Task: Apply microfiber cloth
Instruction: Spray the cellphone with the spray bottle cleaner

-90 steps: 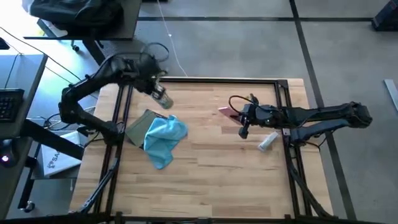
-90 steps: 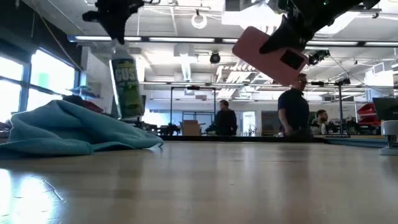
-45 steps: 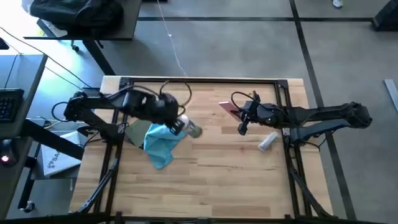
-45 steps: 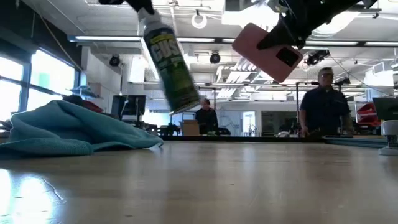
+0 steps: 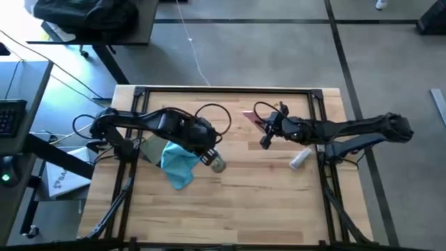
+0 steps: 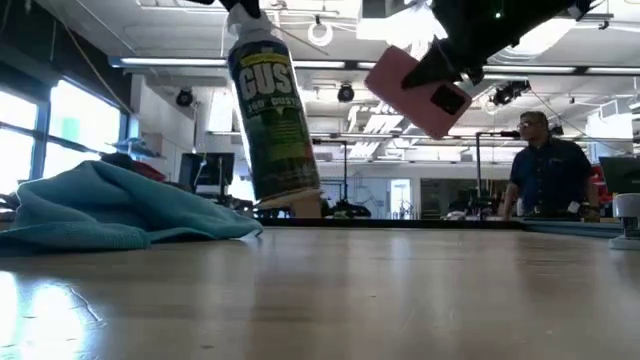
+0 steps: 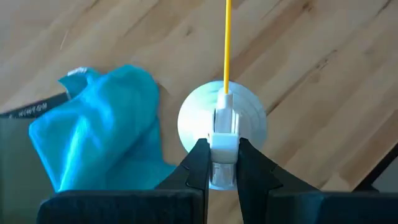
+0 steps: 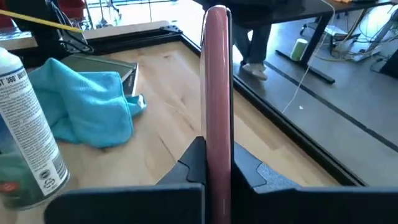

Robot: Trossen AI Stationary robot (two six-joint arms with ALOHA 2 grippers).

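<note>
Your microfiber cloth point(image 5: 179, 159) lies crumpled on the left part of the table point(image 5: 265, 202), partly over a flat olive pouch point(image 5: 151, 148), and no gripper touches it. Just beside it, your left gripper point(image 7: 219, 163) has its jaws closed on the nozzle of a green spray can point(image 6: 270, 125), held above the wood. Your right gripper point(image 8: 216, 163) clamps a pink phone point(image 6: 417, 91) on edge, raised. A small white bottle point(image 5: 300, 159) lies near the right arm.

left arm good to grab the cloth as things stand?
Probably not yet: the cloth lies uncovered right beside the left tool, but that tool is shut on the can, so it must set that down first.
</note>
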